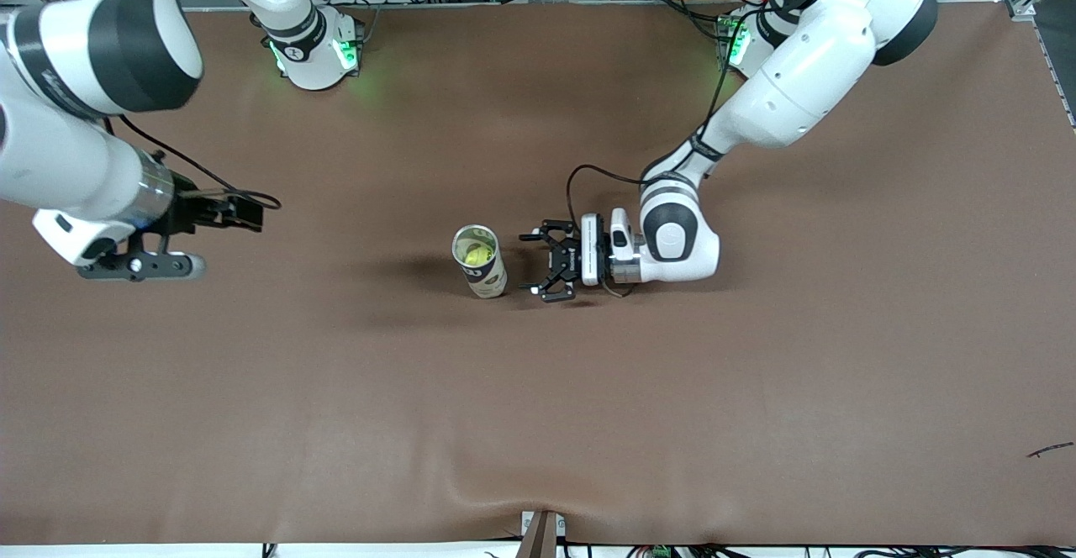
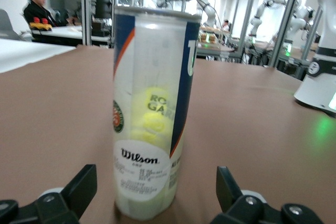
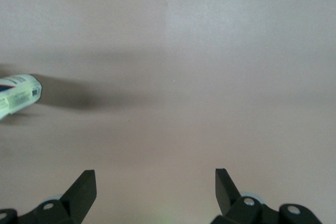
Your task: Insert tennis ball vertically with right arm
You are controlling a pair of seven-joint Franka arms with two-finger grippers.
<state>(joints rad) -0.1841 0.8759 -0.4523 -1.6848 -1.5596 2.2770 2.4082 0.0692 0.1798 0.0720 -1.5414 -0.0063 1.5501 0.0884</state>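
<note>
A clear tennis ball can (image 1: 481, 262) stands upright on the brown table (image 1: 756, 390), open end up, with a yellow tennis ball (image 1: 477, 255) inside it. My left gripper (image 1: 530, 262) lies low at the table, open and empty. It points at the can with a small gap between them. In the left wrist view the can (image 2: 152, 51) fills the middle just ahead of the left gripper (image 2: 155, 182), and the ball (image 2: 153, 113) shows through its wall. My right gripper (image 1: 139, 267) hangs open and empty over bare table toward the right arm's end. The right wrist view shows the right gripper (image 3: 155, 179) over bare table and the can's base (image 3: 18, 95) at the edge.
The arm bases (image 1: 315, 45) stand along the table's top edge in the front view. A small dark scrap (image 1: 1049, 450) lies near the front corner at the left arm's end. A bracket (image 1: 540, 533) sits at the front edge.
</note>
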